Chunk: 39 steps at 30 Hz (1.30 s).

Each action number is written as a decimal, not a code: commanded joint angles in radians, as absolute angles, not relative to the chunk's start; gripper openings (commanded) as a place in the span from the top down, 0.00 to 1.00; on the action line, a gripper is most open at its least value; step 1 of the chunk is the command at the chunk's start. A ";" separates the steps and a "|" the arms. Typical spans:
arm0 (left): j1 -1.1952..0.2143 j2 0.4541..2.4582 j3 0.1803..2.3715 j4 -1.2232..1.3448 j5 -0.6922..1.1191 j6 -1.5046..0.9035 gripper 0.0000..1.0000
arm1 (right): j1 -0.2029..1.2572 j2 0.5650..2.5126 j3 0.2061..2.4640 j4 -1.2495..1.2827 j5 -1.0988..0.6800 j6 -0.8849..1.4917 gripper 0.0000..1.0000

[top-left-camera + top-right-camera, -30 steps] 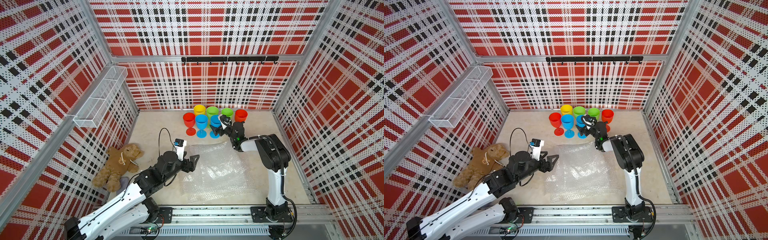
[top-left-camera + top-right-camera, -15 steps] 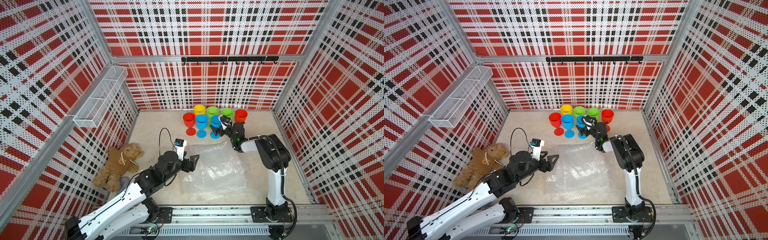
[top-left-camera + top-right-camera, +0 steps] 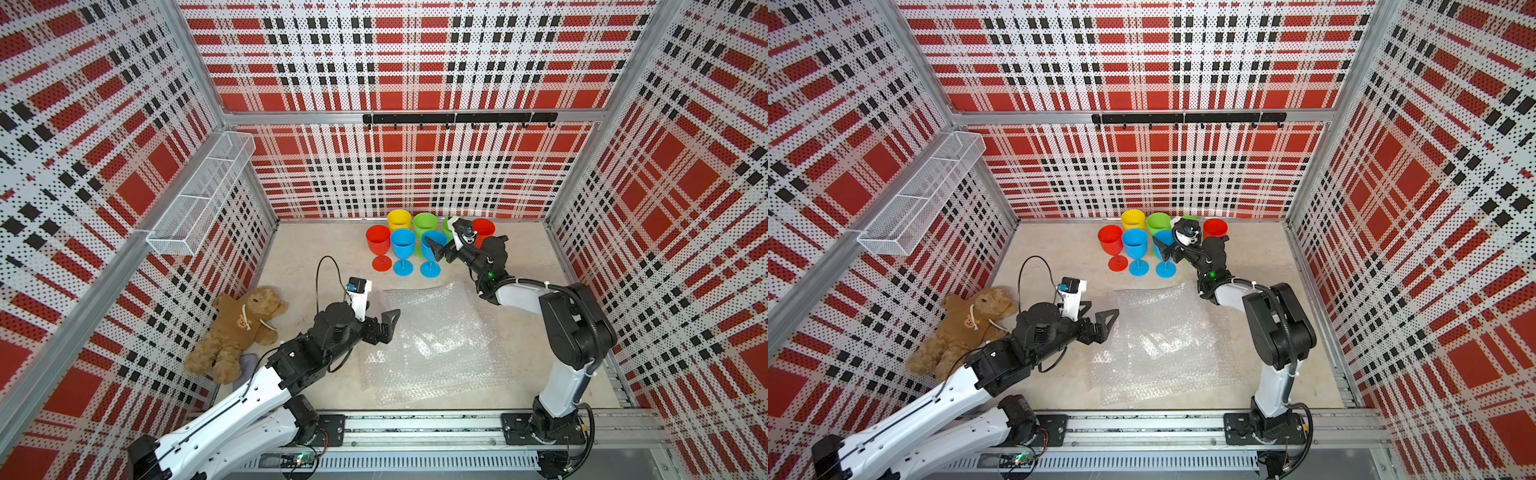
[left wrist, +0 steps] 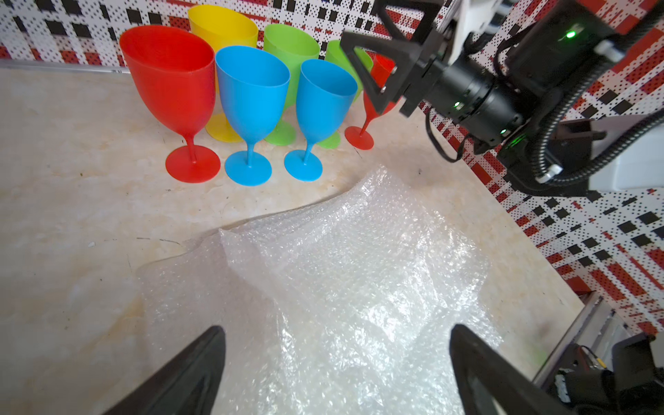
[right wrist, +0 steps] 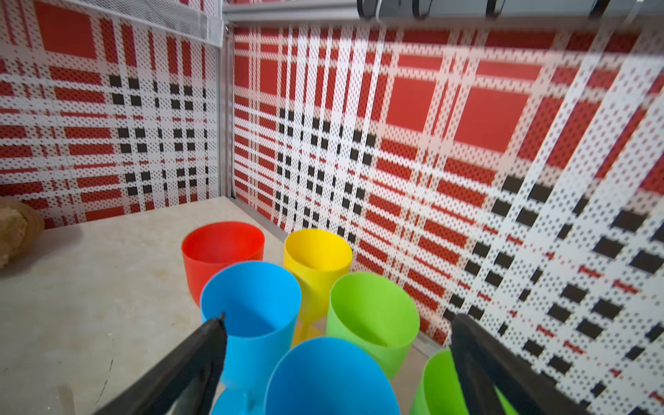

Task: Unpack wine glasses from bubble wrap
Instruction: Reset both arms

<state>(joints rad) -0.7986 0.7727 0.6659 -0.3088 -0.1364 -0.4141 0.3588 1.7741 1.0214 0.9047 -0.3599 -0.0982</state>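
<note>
Left gripper [image 4: 336, 328]: jaws wide, empty, over the spread bubble wrap [image 4: 359, 258]. Right gripper [image 5: 339, 319]: jaws wide, empty, above the upright wine glasses [image 5: 251, 298], which stand clustered together.

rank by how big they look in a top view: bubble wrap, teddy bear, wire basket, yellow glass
1. bubble wrap
2. teddy bear and wire basket: about alike, basket nearer the camera, unranked
3. yellow glass
</note>
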 commanded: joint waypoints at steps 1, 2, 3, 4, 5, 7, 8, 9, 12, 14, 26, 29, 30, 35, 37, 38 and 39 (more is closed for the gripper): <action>-0.790 0.753 0.695 -0.331 -0.143 -0.400 0.02 | 0.357 1.618 1.021 0.811 -0.355 -0.068 0.00; -0.779 0.746 0.703 -0.334 -0.140 -0.398 0.02 | 0.359 1.572 1.027 0.759 -0.344 -0.053 0.00; -0.764 0.734 0.716 -0.334 -0.139 -0.397 0.02 | 0.361 1.517 1.032 0.697 -0.333 -0.035 0.00; -0.747 0.720 0.727 -0.333 -0.151 -0.403 0.02 | 0.364 1.465 1.034 0.626 -0.325 -0.009 0.00; -0.734 0.708 0.746 -0.328 -0.163 -0.401 0.02 | 0.366 1.408 1.028 0.564 -0.313 0.011 0.00; -0.734 0.692 0.791 -0.303 -0.198 -0.373 0.02 | 0.374 1.308 0.999 0.464 -0.289 0.032 0.00; -0.740 0.691 0.812 -0.298 -0.257 -0.373 0.02 | 0.375 1.257 0.973 0.429 -0.273 0.033 0.00; -0.743 0.687 0.831 -0.283 -0.351 -0.373 0.02 | 0.374 1.198 0.937 0.401 -0.243 0.039 0.00; -0.740 0.649 0.767 -0.148 -0.554 -0.309 0.02 | 0.375 1.029 0.796 0.369 -0.041 0.099 0.00; -0.729 0.589 0.601 0.143 -0.605 -0.076 0.02 | 0.374 0.939 0.679 0.394 0.081 0.090 0.00; -0.097 0.982 0.104 0.974 -0.401 0.005 0.02 | 0.291 1.112 0.226 0.906 0.465 -0.122 0.00; -0.026 1.173 0.088 1.110 -0.344 0.015 0.02 | 0.218 1.290 0.162 1.137 0.392 -0.062 0.00; 0.000 1.214 0.091 1.171 -0.306 0.002 0.02 | 0.187 1.354 0.147 1.235 0.364 -0.028 0.00; 0.061 1.383 0.138 1.313 -0.163 -0.106 0.02 | 0.091 1.612 0.118 1.550 0.220 0.019 0.00; 0.036 1.560 0.081 1.615 -0.262 -0.119 0.02 | 0.086 1.609 0.123 1.526 0.213 0.018 0.00; 0.017 1.641 0.052 1.791 -0.328 -0.105 0.02 | 0.082 1.555 0.159 1.362 0.151 0.022 0.00; 0.005 1.603 0.063 1.711 -0.359 -0.102 0.02 | 0.078 1.549 0.201 1.284 0.096 0.002 0.00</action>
